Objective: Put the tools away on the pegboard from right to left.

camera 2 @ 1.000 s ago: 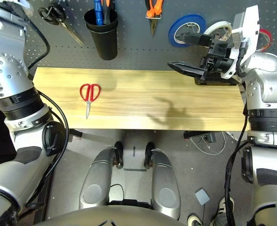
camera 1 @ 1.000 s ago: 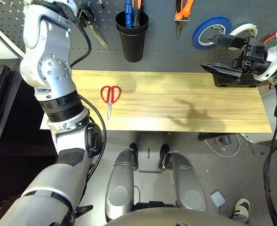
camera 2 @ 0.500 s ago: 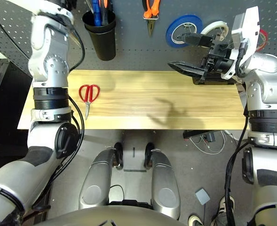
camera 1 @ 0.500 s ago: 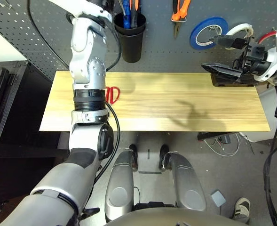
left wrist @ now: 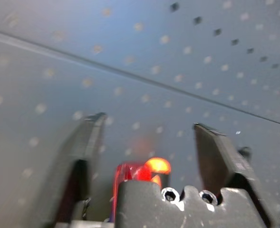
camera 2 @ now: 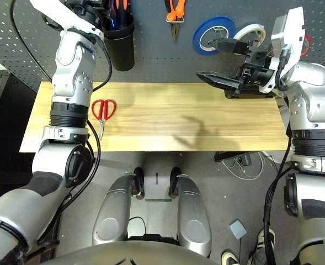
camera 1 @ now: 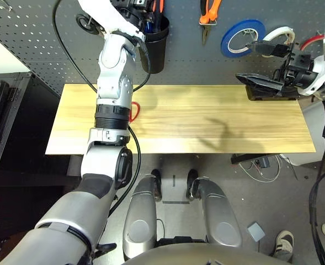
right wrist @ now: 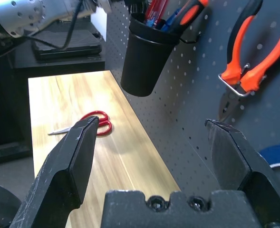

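Left wrist view: left claw (left wrist: 147,142) spread wide and holding nothing, facing the pegboard (left wrist: 187,57); a red-orange handle tip (left wrist: 151,167) shows low between its fingers.
Head views: left claw is up at the black cup holder (camera 2: 120,41) on the pegboard, with the forearm stretched over the table (camera 2: 206,118).
Screwdriver: a red handle (right wrist: 155,8) stands in the cup among blue and orange-black ones; it looks put away.
Pliers: orange-and-black pliers (right wrist: 248,52) hang on a hook right of the cup.
Tape: red tape ring (camera 1: 312,42) hangs far right, past the blue tape roll (camera 1: 240,37) and white tape roll (camera 1: 278,36).
Scissors: red-handled scissors (camera 2: 102,112) lie flat on the table beside the left forearm, blades toward the robot; last tool left.
Right claw: right claw (right wrist: 151,142) spread wide, empty, hovering level over the table's right end.
Step in hand: pull the left claw clear of the cup.
Doing it well: back straight out so the fingers do not snag the handles, then come down over the scissors' pivot, fingers across the blades.
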